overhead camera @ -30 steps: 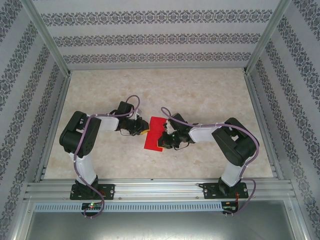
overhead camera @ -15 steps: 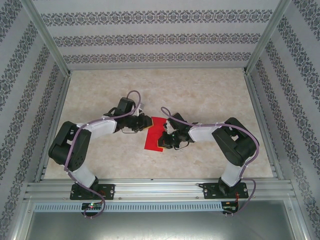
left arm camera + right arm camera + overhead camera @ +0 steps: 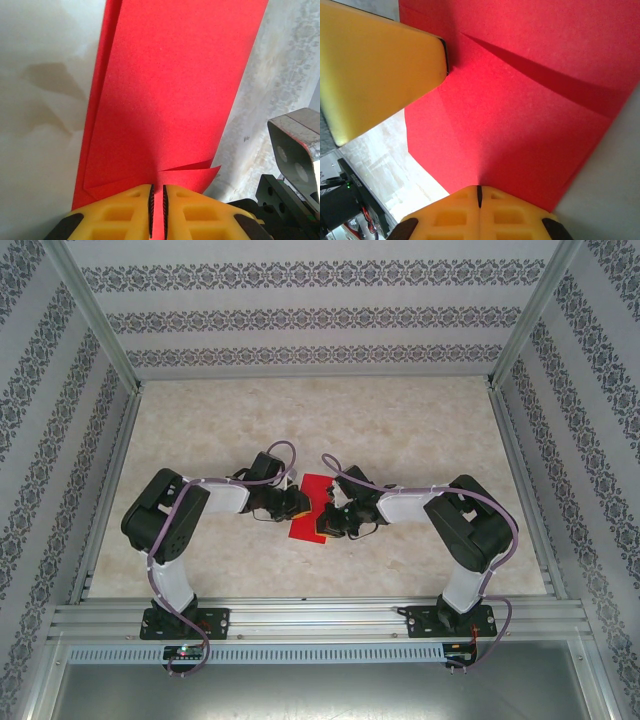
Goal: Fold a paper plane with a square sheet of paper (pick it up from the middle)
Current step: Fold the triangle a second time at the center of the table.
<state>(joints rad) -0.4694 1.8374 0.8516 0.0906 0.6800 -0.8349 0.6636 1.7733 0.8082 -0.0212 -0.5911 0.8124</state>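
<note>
The square sheet of paper (image 3: 307,529) is bright red, partly folded, and lies between both grippers at the table's middle. My left gripper (image 3: 296,503) is at its left edge and my right gripper (image 3: 329,519) at its right side. In the left wrist view the yellow jaws of the left gripper (image 3: 157,188) stand almost together, with a strip of the paper (image 3: 170,90) showing through the narrow slit. A folded flap corner sticks out just right of them. In the right wrist view the right gripper (image 3: 479,189) is shut on the paper (image 3: 520,110), which fans upward from it.
The pale marbled table (image 3: 400,430) has bare room behind and to both sides of the arms. Patterned walls (image 3: 320,315) and metal frame posts close it in, and a rail (image 3: 320,618) runs along the near edge. A left finger (image 3: 380,70) shows near the paper's upper left.
The left arm stretched out to the left, then drew its elbow back in. Its gripper has moved further onto the paper's left edge. The right arm has stayed still.
</note>
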